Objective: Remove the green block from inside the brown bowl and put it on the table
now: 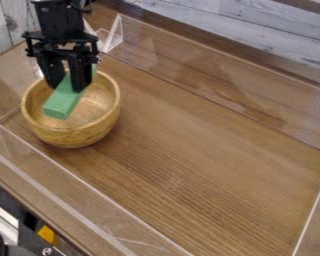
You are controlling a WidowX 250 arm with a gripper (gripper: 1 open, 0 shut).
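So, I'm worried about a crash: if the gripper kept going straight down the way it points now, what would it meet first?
The gripper, shut on the green block, points down into the brown bowl. The block's lower end would probably hit the bowl's floor first, though depth is unclear.

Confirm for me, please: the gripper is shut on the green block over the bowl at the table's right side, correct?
Not quite: the camera view shows the bowl at the table's left side. The gripper is indeed shut on the green block over it.
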